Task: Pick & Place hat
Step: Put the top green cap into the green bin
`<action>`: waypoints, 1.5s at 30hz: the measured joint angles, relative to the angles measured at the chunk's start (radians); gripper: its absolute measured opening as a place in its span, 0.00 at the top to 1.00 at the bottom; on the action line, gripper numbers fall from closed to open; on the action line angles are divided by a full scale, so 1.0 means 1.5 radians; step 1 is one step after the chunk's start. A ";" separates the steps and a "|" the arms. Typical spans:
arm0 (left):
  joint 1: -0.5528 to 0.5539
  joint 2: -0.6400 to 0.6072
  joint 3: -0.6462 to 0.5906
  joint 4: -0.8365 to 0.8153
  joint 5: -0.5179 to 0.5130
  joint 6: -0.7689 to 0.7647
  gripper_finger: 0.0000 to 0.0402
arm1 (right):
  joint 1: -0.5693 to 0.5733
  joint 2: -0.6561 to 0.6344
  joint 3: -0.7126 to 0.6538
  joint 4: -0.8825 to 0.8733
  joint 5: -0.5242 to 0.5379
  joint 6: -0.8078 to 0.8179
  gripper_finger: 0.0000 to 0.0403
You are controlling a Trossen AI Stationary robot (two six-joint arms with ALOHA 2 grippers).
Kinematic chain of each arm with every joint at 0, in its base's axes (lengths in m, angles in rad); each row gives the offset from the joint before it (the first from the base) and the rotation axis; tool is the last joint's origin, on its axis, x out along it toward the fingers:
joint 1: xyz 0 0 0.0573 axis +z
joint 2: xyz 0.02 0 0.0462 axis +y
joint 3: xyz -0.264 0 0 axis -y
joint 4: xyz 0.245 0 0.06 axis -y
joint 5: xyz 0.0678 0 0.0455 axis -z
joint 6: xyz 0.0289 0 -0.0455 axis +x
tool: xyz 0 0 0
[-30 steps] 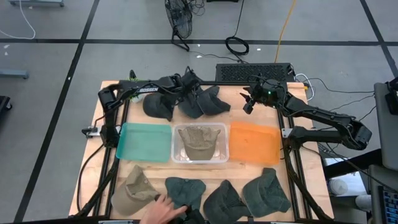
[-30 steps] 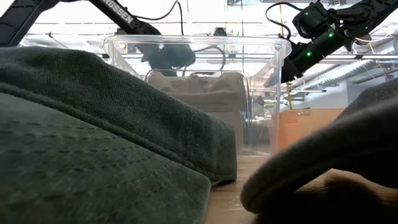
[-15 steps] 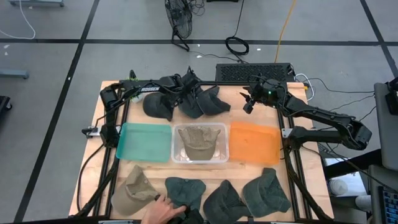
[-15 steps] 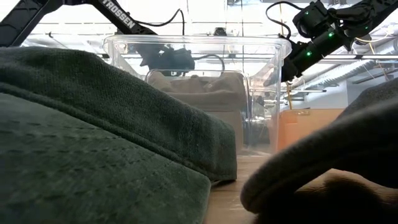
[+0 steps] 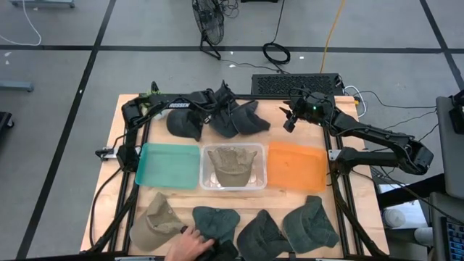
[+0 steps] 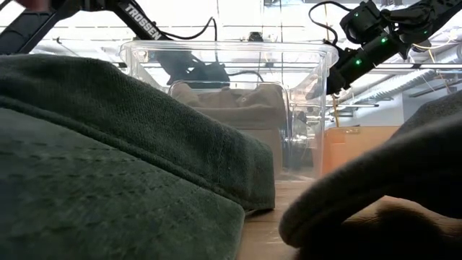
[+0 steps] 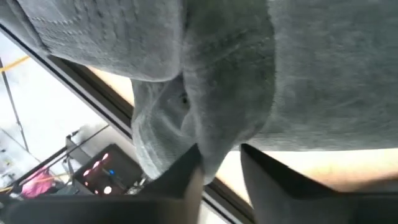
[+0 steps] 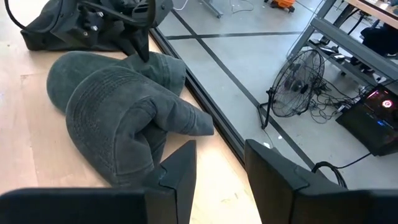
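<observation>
Closing down on a dark grey hat (image 5: 230, 116) at the table's far edge, the left gripper (image 5: 215, 109) is pinching a fold of fabric between its fingers (image 7: 186, 174) after hanging wide open a moment ago, so the pick looks underway. Meanwhile the right gripper (image 8: 217, 165) is waiting near the far right corner with jaws parted, grasping nothing. How firm the grip is stays hard to tell, since the cloth is filling the left wrist view and the hats in front are blocking most of the low view
</observation>
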 joint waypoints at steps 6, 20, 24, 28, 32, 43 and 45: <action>-0.019 -0.002 0.000 0.004 -0.082 0.023 0.98 | 0.000 0.000 0.000 0.000 0.000 0.000 0.70; -0.050 -0.130 0.026 -0.008 -0.227 -0.033 0.96 | 0.000 0.000 0.000 -0.001 0.001 0.001 0.71; -0.059 -0.199 0.027 -0.057 -0.232 -0.094 0.98 | 0.000 0.000 0.000 -0.003 0.001 0.002 0.71; -0.080 -0.262 0.027 -0.122 -0.252 -0.154 0.97 | 0.001 0.000 0.000 -0.002 0.001 0.005 0.71; -0.111 -0.316 0.027 -0.197 -0.313 -0.234 0.97 | 0.001 0.000 0.000 -0.002 0.001 0.015 0.71; -0.232 -0.397 0.027 -0.530 -0.375 -0.762 0.98 | 0.001 0.000 0.000 -0.005 0.001 0.028 0.71; -0.253 -0.398 0.027 -0.611 -0.347 -0.879 0.99 | 0.001 0.000 0.000 -0.005 0.001 0.028 0.71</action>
